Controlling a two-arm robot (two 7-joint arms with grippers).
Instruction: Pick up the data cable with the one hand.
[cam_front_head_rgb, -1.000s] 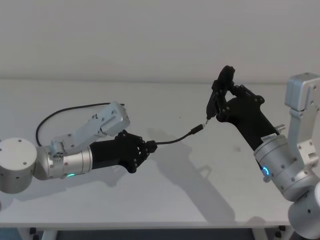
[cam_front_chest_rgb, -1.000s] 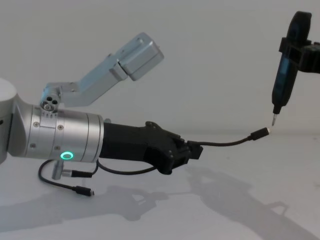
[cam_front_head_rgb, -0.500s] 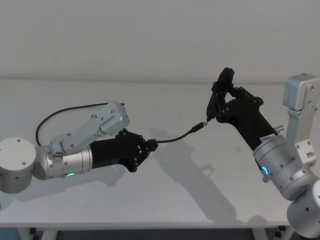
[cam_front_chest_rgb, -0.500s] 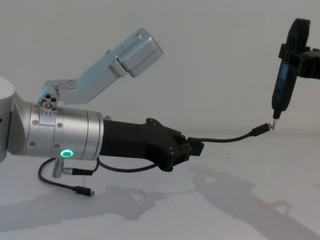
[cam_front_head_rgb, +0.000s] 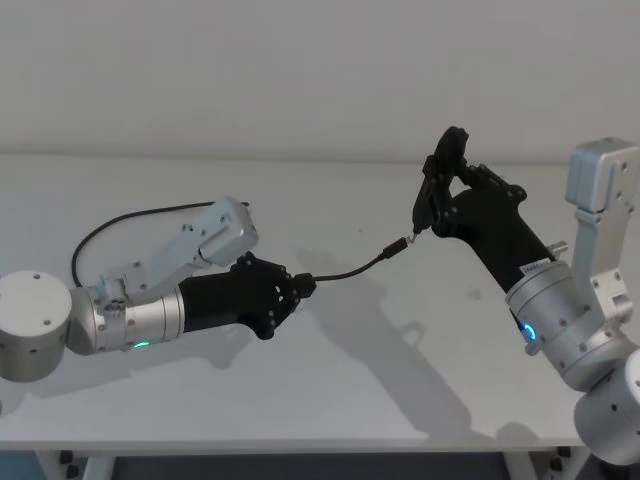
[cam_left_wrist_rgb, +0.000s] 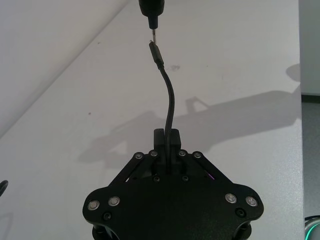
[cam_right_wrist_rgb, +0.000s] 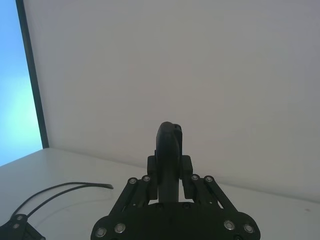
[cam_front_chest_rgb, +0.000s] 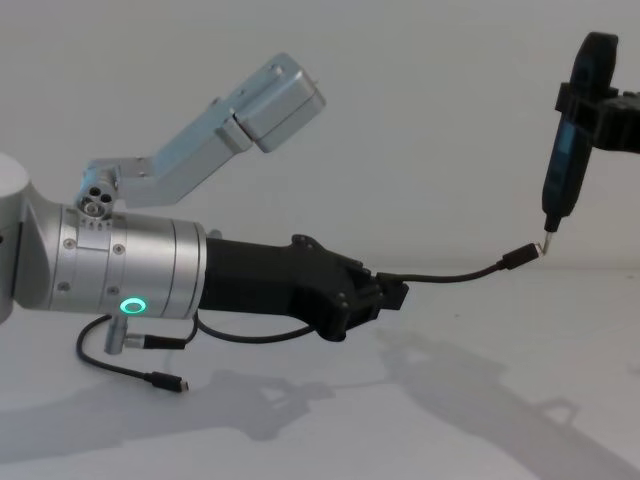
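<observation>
**A:** The left hand (cam_front_head_rgb: 300, 288) sits left of centre in the head view, fingers pinched onto the data cable (cam_front_head_rgb: 350, 274), which is clear of the white counter (cam_front_head_rgb: 330, 380).

**B:** And the cable's free run?

**A:** It leaves the fingertips and arcs toward the upper right of the frame, ending in the small plug (cam_front_head_rgb: 396, 247). So the long axis from the grip points up and right, straight toward the right hand (cam_front_head_rgb: 432, 205).

**B:** Which is clamped on something itself.

**A:** On a slim pen-like tool (cam_front_chest_rgb: 565, 165), hanging near-vertical at the right edge of the chest view, tip down. The plug's metal end (cam_front_chest_rgb: 540, 250) looks to be touching that tip, or just shy of it; hard to split.

**B:** The left wrist view agrees?

**A:** Yes: the cable (cam_left_wrist_rgb: 167, 107) rises from between the closed fingers (cam_left_wrist_rgb: 159, 137) to the plug (cam_left_wrist_rgb: 156, 52), right beneath the tool tip (cam_left_wrist_rgb: 151, 35).

**B:** The rest of the cord?

**A:** It loops back behind the left arm, at the left of the head view.
</observation>
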